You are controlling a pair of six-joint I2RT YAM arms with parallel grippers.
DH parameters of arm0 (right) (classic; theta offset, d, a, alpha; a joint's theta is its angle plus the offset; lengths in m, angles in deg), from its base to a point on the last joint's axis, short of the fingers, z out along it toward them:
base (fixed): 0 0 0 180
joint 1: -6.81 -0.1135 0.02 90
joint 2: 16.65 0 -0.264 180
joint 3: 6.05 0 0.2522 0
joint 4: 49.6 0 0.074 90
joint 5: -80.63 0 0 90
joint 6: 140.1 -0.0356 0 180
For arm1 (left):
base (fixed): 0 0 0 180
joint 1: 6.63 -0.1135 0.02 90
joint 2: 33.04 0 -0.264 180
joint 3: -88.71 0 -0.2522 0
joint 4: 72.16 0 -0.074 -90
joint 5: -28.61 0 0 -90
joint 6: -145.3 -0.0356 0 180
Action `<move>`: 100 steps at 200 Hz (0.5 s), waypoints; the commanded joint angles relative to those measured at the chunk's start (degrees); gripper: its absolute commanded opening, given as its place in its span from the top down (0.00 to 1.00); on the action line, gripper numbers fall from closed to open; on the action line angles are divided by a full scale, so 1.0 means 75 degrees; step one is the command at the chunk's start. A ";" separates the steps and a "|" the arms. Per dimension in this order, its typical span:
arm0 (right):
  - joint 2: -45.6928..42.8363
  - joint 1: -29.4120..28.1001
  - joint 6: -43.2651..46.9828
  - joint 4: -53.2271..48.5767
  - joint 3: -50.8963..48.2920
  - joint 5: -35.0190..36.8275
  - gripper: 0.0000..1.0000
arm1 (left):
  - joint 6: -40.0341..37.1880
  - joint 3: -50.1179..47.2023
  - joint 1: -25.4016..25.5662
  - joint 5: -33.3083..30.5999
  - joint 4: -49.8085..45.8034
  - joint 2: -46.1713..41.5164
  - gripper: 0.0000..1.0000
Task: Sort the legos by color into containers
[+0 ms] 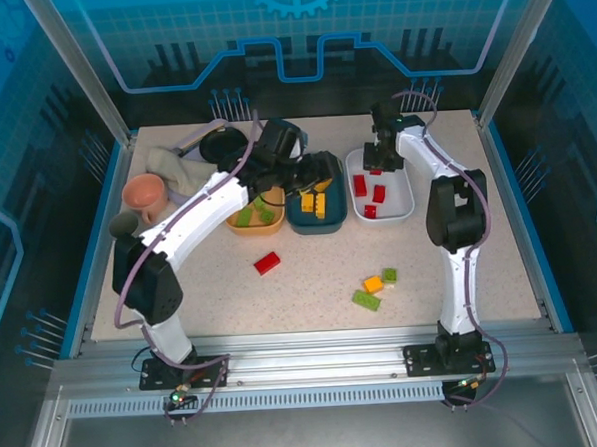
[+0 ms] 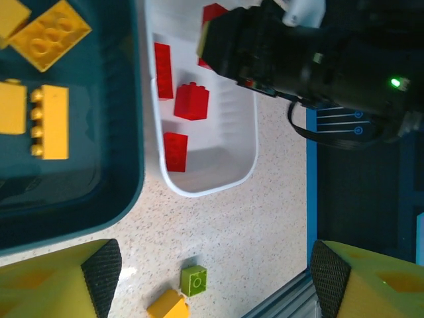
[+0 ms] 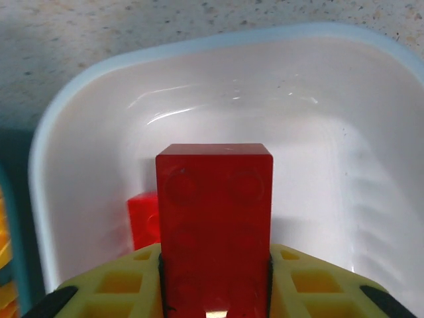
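Pinched by the right gripper (image 3: 215, 288) — red brick (image 3: 215, 212) low over the white tray (image 3: 318, 99) — arm stretched forward, wrist tipped down.

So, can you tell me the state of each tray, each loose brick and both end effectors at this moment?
left end effector, open, empty.
right end effector, shut on held red brick.
white tray, holds red bricks.
teal tray, holds yellow bricks.
orange tray, holds green bricks.
loose red brick, lying on table.
loose green bricks, lying on table.
loose orange brick, lying on table.
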 commanded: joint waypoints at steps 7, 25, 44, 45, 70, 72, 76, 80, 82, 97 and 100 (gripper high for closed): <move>0.0603 0.0131 0.0136 -0.0689 0.0719 -0.0232 0.77 | -0.0254 0.0589 0.0201 0.0265 -0.0337 0.0485 0.22; 0.0700 0.0141 0.0090 -0.0753 0.0837 -0.0198 0.77 | -0.0236 0.0613 0.0281 0.0309 -0.0401 0.0640 0.23; 0.0960 0.0151 0.0022 -0.0752 0.0796 -0.0118 0.72 | -0.0254 0.0556 0.0391 0.0312 -0.0499 0.0695 0.23; 0.0964 0.0153 0.0020 -0.0753 0.0791 -0.0121 0.72 | -0.0262 0.0550 0.0399 0.0309 -0.0502 0.0695 0.23; 0.0982 0.0140 -0.0027 -0.0795 0.0862 -0.0144 0.54 | -0.0294 0.0350 0.0533 0.0318 -0.0658 0.0661 0.23; 0.0977 0.0143 -0.0028 -0.0810 0.0873 -0.0152 0.52 | -0.0294 0.0323 0.0549 0.0327 -0.0661 0.0646 0.23; 0.0947 0.0117 -0.0020 -0.0811 0.0889 -0.0161 0.49 | -0.0311 0.0279 0.0571 0.0330 -0.0682 0.0628 0.23; 0.0890 0.0102 -0.0001 -0.0819 0.0906 -0.0176 0.45 | -0.0326 0.0219 0.0604 0.0346 -0.0719 0.0606 0.23; 0.0857 0.0083 0.0014 -0.0819 0.0919 -0.0165 0.44 | -0.0328 0.0190 0.0614 0.0352 -0.0735 0.0603 0.23; 0.0471 -0.0020 0.0106 -0.0812 0.0888 -0.0167 0.37 | -0.0407 0.0022 0.0746 0.0377 -0.0934 0.0538 0.23; 0.0385 -0.0053 0.0127 -0.0798 0.0862 -0.0159 0.37 | -0.0425 -0.0025 0.0771 0.0377 -0.0988 0.0525 0.23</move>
